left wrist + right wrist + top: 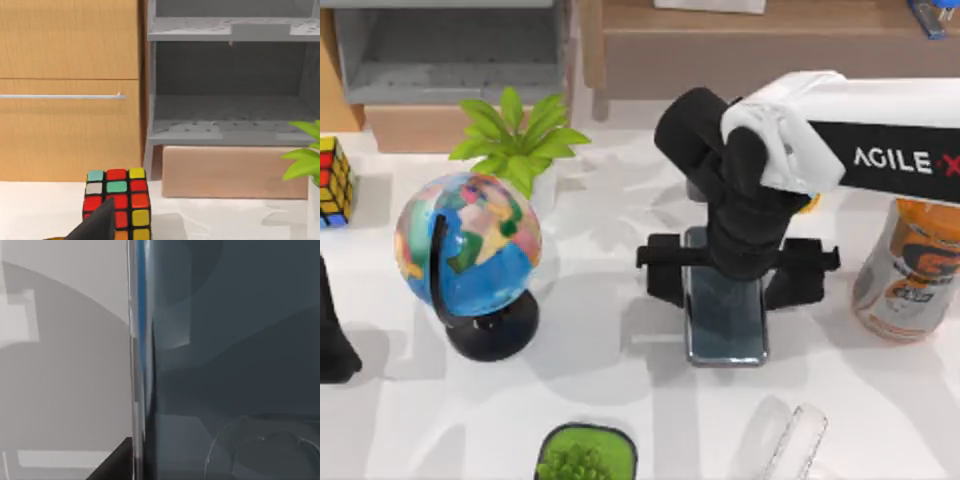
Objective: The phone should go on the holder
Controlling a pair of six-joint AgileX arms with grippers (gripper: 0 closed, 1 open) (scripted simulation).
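the phone (725, 318) lies flat on the white table (620, 400), a little right of centre, its long axis running towards the near edge; my right gripper (738, 268) sits straight over its far half, wrist pointing down, fingers (665, 270) closed against the phone's long edges; so the hand is holding the phone. in the right wrist view the phone's glossy face (230, 360) and one bright edge sit very close under the camera. i judge this is the carry step: i should keep the pads against the thin sides, then take it evenly to the holder so it does not skid or tilt. a clear slanted piece (785, 440) by the near edge may be the holder; i cannot be sure. the orange bottle (905, 270) stands just right of my arm, the globe (470, 255) well to the left. my left arm (332, 330) rests parked at the table's left edge.
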